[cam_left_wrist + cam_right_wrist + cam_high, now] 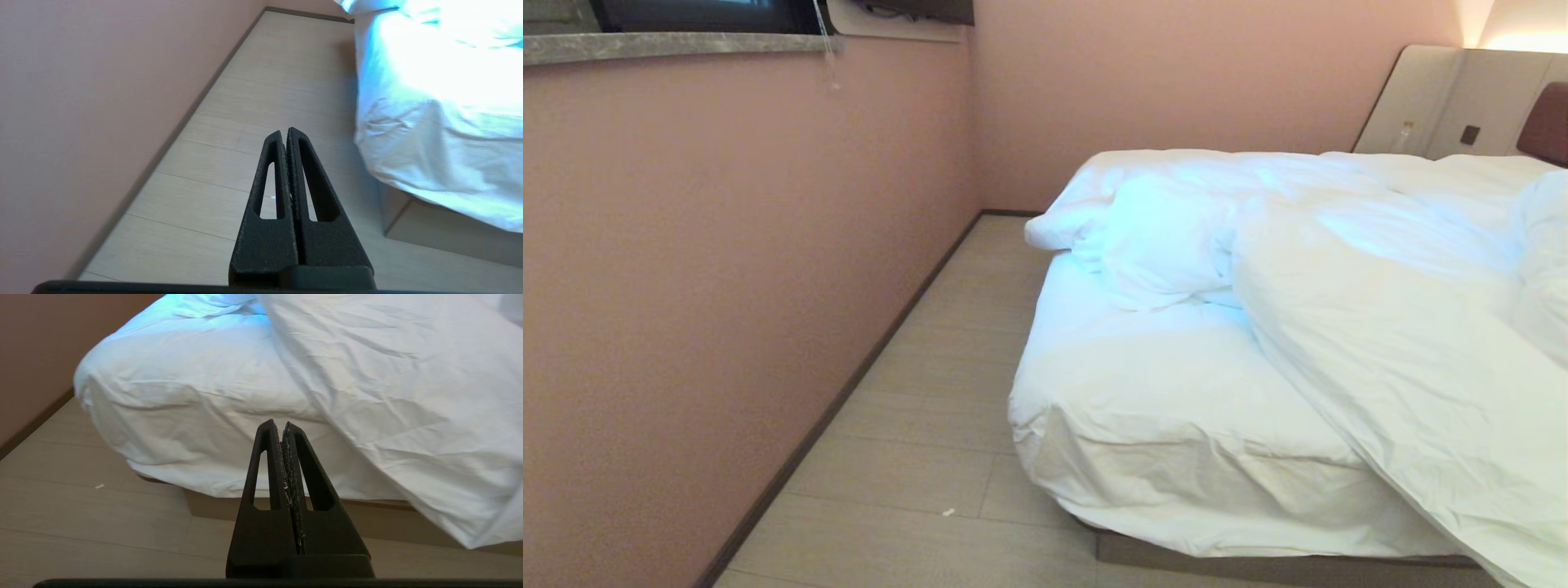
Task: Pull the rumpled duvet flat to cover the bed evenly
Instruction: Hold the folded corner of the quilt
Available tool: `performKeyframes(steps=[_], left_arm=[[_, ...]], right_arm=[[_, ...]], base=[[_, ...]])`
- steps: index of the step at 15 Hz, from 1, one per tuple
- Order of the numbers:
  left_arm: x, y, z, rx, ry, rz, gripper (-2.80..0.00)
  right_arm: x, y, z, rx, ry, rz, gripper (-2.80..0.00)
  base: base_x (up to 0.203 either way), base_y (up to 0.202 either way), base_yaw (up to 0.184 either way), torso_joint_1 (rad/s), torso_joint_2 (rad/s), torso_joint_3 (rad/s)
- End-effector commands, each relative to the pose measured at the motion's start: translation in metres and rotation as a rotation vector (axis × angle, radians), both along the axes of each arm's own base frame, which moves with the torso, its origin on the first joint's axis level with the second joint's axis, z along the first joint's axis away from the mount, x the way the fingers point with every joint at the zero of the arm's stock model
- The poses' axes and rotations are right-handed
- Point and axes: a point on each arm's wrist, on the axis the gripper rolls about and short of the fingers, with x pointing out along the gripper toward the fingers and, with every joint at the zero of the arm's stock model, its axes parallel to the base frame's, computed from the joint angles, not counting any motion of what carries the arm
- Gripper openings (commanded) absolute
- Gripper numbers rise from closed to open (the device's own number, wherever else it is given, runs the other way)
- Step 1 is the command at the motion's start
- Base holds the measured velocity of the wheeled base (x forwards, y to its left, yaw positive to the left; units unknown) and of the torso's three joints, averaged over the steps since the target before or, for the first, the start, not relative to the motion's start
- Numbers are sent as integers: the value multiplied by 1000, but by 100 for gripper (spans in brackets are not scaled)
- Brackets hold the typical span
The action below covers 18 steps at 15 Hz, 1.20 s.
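Hidden/cut off: bed [1176, 392] runs out of the head view on the right and at the bottom; headboard [1547, 122] only a brown corner at the frame edge; neither arm in the head view.
Hard to tell: bunched white lump [1160, 245] on the far side, pillow or duvet fold, can't say.
Duvet: duvet [1380, 327] rumpled, piled toward the right half of the mattress, draping over the near edge; near-left corner of the sheet bare.
Left gripper: left gripper [285, 131] fingers pressed together, holding nothing, above the floor [265, 81] between wall and bed.
Right gripper: right gripper [280, 424] closed, empty, facing the near side of the mattress, not touching it.
Room: pink wall [727, 286], dark skirting, pale plank floor, stone window sill [678, 45] top left, beige wall panel [1445, 98] with small switch.
Floor debris: small white scrap [948, 512].
Writing: none readable.
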Motion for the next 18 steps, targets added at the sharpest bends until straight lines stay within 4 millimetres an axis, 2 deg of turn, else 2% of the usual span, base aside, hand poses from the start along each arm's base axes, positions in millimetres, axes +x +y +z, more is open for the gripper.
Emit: performKeyframes(steps=[1,18], left_arm=[[0,0,0,-1,0,0,-280],[0,0,0,-1,-2,-1,-280]], right_arm=[[0,0,0,0,1,0,-280],[0,0,0,0,1,0,-280]], base=[[0,-192,-1,3,2,2],[0,-193,0,3,2,1]])
